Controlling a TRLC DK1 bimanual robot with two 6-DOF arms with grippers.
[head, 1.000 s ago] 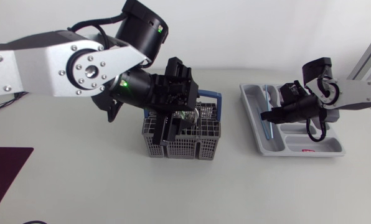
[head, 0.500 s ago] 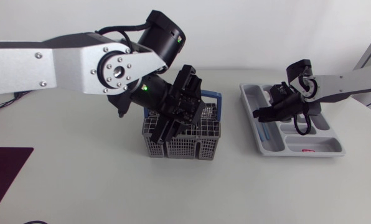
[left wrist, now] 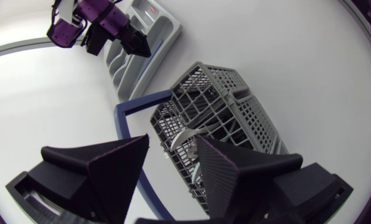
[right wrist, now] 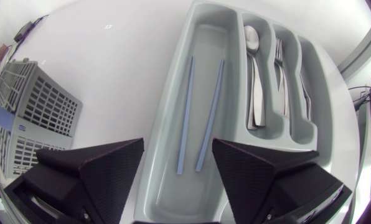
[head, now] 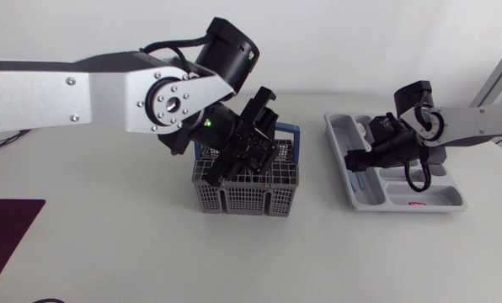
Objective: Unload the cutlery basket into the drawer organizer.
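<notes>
White table [head: 108, 244] carries the grey cutlery basket [head: 247, 200] at centre, with the drawer organizer [head: 342, 139] well apart to its right. My left gripper [left wrist: 172, 142] hangs over the basket, fingers spread, grasping nothing. My right gripper [right wrist: 178, 144], released and empty, sits over the organizer's long compartment, where two blue chopsticks [right wrist: 201, 109] lie.

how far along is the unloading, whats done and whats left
Done: two blue chopsticks lie in the organizer's long compartment, with a spoon and forks in the next ones. In hand: nothing. The right gripper is open over the organizer, and the left gripper is open over the basket. To go: at least one silver piece shows in the basket.
</notes>
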